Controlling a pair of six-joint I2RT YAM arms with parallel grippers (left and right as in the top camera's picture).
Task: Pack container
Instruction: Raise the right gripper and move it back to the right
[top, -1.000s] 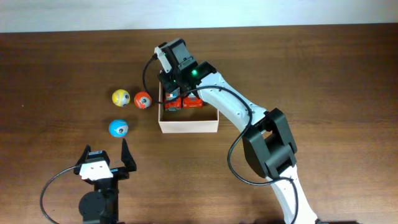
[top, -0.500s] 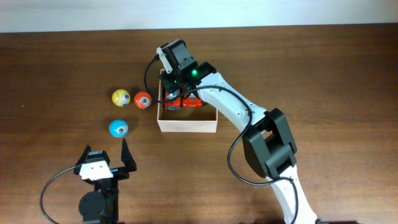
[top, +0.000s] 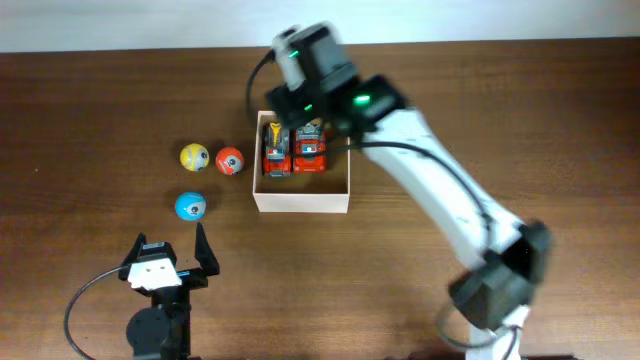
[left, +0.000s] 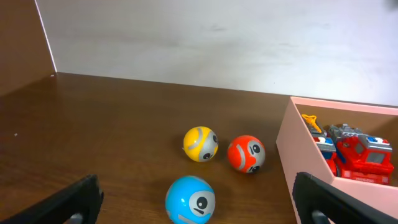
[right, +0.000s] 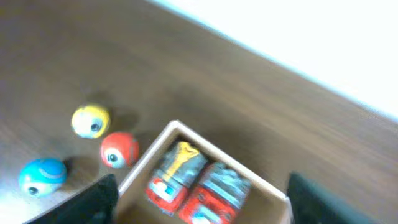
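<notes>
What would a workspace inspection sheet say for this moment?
Surface: dark wood table.
Job's things: container upright, open-topped; yellow-topped toy vehicle and red toy truck lie side by side inside.
Clutter: yellow ball, orange ball and blue ball loose on the table beside the container.
Grippers: left gripper open, empty, fingers toward the blue ball; right gripper open, empty, above the container.
Cables: black cable loops by the left arm; another cable runs along the right arm.
Surroundings: white wall beyond the table's far edge.

yellow ball (top: 194, 157), red ball (top: 229, 161) (adjacent), blue ball (top: 190, 206)
</notes>
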